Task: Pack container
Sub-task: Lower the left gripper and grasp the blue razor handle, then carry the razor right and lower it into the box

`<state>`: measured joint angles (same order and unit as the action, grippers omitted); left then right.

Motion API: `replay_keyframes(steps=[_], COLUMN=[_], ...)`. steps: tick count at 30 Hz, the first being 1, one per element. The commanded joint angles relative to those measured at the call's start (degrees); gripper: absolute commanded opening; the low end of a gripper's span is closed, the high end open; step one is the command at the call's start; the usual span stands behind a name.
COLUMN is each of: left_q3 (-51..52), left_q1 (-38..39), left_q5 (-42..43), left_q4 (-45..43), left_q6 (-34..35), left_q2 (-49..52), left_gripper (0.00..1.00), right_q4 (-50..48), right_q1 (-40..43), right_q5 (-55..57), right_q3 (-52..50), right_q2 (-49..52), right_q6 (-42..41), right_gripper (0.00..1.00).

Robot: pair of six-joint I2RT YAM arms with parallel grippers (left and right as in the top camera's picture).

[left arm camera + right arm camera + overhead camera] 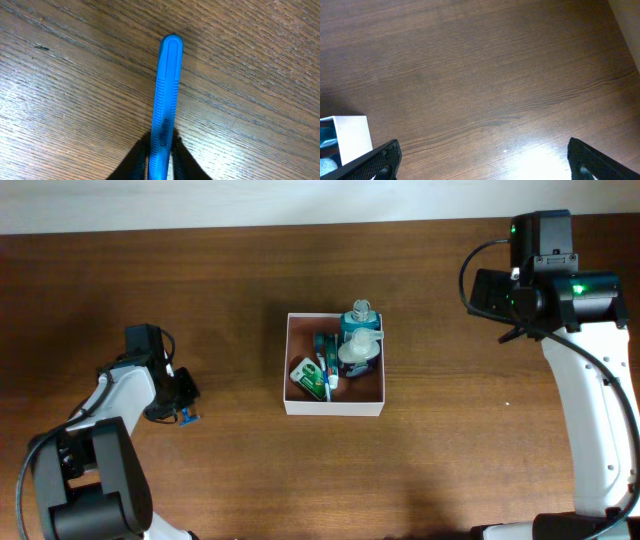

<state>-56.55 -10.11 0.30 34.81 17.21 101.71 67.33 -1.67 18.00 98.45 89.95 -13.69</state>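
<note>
The container (334, 407), a shallow white-walled box with a reddish-brown inside, sits mid-table. In it lie a teal bottle (360, 317), a white-capped bottle (357, 353), a green tube (310, 377) and a toothbrush (324, 360). Far to its left, low over the wood, my left gripper (185, 395) (161, 146) is shut on a slim blue ribbed handle (167, 85) (186, 417). The handle's rounded end points away from the fingers. My right gripper (488, 292) (482, 160) hangs open at the back right, nothing between its fingers; one container corner (352, 134) shows at that view's left edge.
Dark wooden tabletop (230, 300) all around. A pale wall strip (250, 200) runs along the table's far edge. The left arm's base stands at the front left, the right arm's white link along the right side.
</note>
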Motion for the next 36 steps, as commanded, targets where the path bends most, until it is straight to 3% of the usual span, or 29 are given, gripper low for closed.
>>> replay_keyframes(steps=[1, 12, 22, 30, 36], left_q3=[0.31, -0.33, -7.82, -15.06, -16.46], left_q1=[-0.17, -0.17, 1.11, 9.11, 18.12], left_q5=[0.81, 0.83, 1.07, 1.07, 1.92], left_q4=[-0.33, -1.79, 0.42, 0.63, -4.09], left_q6=[-0.42, -0.39, -0.13, 2.58, 4.0], left_q2=[0.79, 0.76, -1.92, -7.61, -8.09], left_gripper=[0.14, 0.02, 0.01, 0.01, 0.01], right_q4=[-0.02, -0.02, -0.02, -0.02, -0.02], right_q1=[0.24, 0.24, 0.24, 0.24, 0.24], right_q5=[0.7, 0.7, 0.68, 0.7, 0.7], right_q3=[0.17, 0.17, 0.17, 0.17, 0.17], right_q2=[0.0, 0.0, 0.0, 0.0, 0.0], right_q6=[-0.28, -0.28, -0.28, -0.31, -0.31], right_gripper=[0.99, 0.99, 0.98, 0.99, 0.99])
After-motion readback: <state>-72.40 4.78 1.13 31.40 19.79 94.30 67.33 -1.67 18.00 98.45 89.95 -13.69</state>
